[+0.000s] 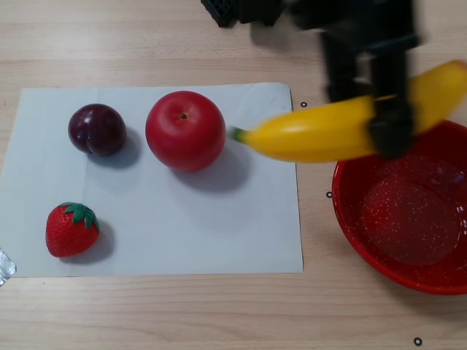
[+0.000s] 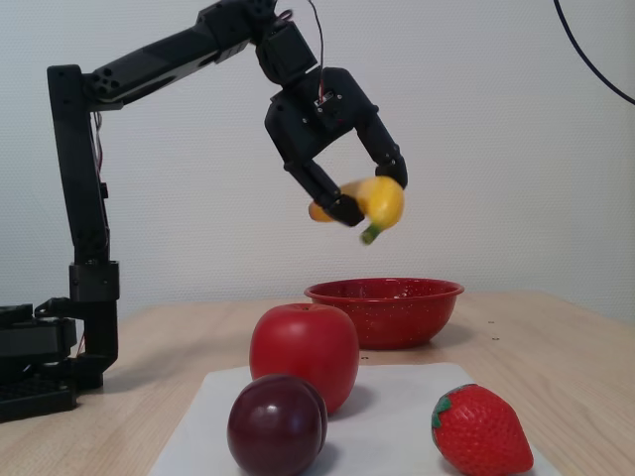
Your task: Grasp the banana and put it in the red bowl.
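Gripper [image 2: 369,203] is clamped across the banana [image 2: 381,201], fingers pinching its sides, held in the air well above the table [image 2: 556,337]. In the other view the gripper [image 1: 387,120] grips the banana [image 1: 321,135] toward its right half; green stem tip points left toward the apple [image 1: 185,130], opposite end runs past the fingers to the right edge of the frame. Part of the banana overhangs the upper-left rim of the red bowl [image 1: 350,219]. Fixed view shows the red bowl [image 2: 385,312] standing on the table below the gripper, clear gap between them. Bowl interior shows only white speckles, nothing in it. Apple, plum [image 1: 96,129] and strawberry [image 1: 71,230] sit on a white paper sheet [image 1: 219,233] left of the bowl; apple near the sheet's far edge, strawberry near its front-left corner. No readable writing or labels.
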Robot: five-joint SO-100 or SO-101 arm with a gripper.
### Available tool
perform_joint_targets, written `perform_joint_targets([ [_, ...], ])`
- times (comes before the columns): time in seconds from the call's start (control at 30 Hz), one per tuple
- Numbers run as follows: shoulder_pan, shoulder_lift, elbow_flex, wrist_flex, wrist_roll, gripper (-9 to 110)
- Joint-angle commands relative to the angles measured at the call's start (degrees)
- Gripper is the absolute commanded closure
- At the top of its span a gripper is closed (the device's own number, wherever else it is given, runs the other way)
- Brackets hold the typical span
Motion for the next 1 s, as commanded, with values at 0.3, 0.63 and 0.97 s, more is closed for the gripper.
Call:
perform_joint_targets([
  [0.3,7.4,1.9,8.9,-23.9,3.2,93],
  [0.63,8.5,-2.5,14.4,-30.2,6.2,74],
  [0.97,7.2,-2.8,11.2,-27.1,4.9,75],
])
